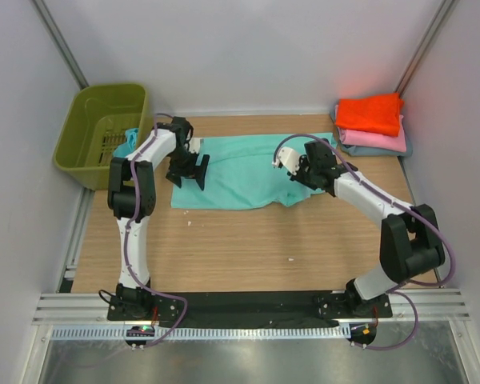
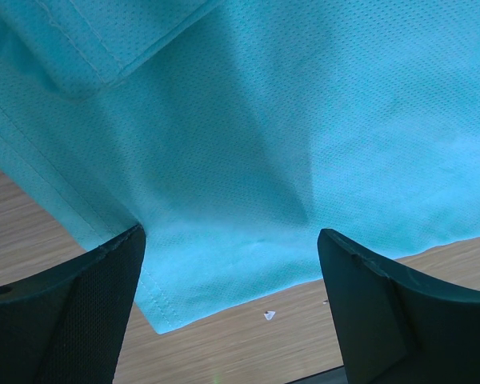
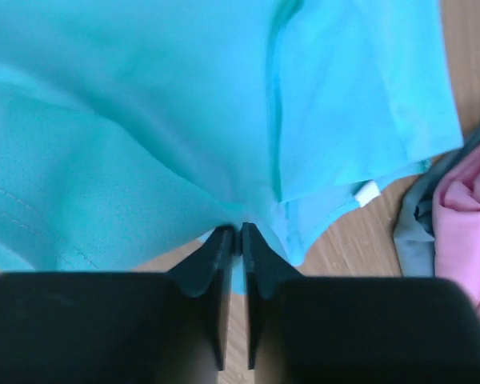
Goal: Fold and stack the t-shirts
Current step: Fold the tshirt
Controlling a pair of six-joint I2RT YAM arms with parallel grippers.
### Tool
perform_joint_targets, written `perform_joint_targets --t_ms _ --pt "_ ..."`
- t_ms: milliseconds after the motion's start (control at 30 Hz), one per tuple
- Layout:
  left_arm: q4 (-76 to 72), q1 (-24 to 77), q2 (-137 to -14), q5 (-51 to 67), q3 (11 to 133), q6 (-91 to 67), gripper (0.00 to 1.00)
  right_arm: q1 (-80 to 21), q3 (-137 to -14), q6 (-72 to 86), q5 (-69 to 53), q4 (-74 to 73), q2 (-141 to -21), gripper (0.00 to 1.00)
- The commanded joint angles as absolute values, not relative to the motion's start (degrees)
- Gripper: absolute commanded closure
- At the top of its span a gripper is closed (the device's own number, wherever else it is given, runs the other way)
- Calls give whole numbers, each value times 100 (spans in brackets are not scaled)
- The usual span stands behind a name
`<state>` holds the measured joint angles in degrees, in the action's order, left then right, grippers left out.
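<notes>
Eyes on the teal t-shirt (image 1: pixel 240 168): spread flat, long side running left to right, across the back middle of the tabletop (image 1: pixel 240 248). Smooth over most of its width, rumpled toward the right near corner. Creases there, all running down to a single point on the edge.

Pinched right at that point by the right end effector (image 3: pixel 234 234), fingers (image 3: pixel 216 264) all but together, only a thin sliver of teal showing in the slit between them. Clamped on the shirt's edge. Just to the right of the pinch, a small white tag (image 3: pixel 368 192) at the hem, bare wood beside it.

Over on the other side, the left end effector (image 2: pixel 230 236), jaws wide apart, poised at the shirt's left near corner with a stretch of hem between them. Nothing gripped. Impossible to tell from the wrist view whether touching the cloth or just above it.

Moving outward. Back right corner: a folded stack, orange t-shirt (image 1: pixel 370 114) on top, pink t-shirt (image 1: pixel 376 138) beneath, grey-blue t-shirt (image 3: pixel 412 232) at the bottom. Near the teal shirt's right end, yet apart from it.

Back left: an olive-green basket (image 1: pixel 68 152), with a bit of teal cloth (image 1: pixel 131 134) showing at its right side, close by the left arm.
</notes>
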<state>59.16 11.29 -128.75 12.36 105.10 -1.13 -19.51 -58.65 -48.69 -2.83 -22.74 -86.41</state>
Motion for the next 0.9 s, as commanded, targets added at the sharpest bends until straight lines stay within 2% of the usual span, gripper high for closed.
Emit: perform_joint_targets --t_ms 0,67,233,467,633,867 --pt "5968 1143 -13017 1239 10582 -105 10 -1925 -6187 -4694 745 -1172 -9341 74" --pt "5994 1134 -13008 1265 10608 -97 10 -1916 -6589 -4430 957 -1352 -9509 64" --pt "6003 1143 -12911 1345 10608 -123 10 -1784 -6513 -4193 599 -1608 -8703 61" --pt "5977 1204 -12779 1310 10556 -97 10 -1775 -5601 -4342 -826 -2549 -7612 62" --pt "6003 1283 -12762 1231 10503 -44 10 -1758 -5239 -4254 -1177 -2488 -7813 67" --pt "5985 1336 -12727 1064 10345 -26 10 -1758 -5343 -4288 -1538 -2277 -8489 68"
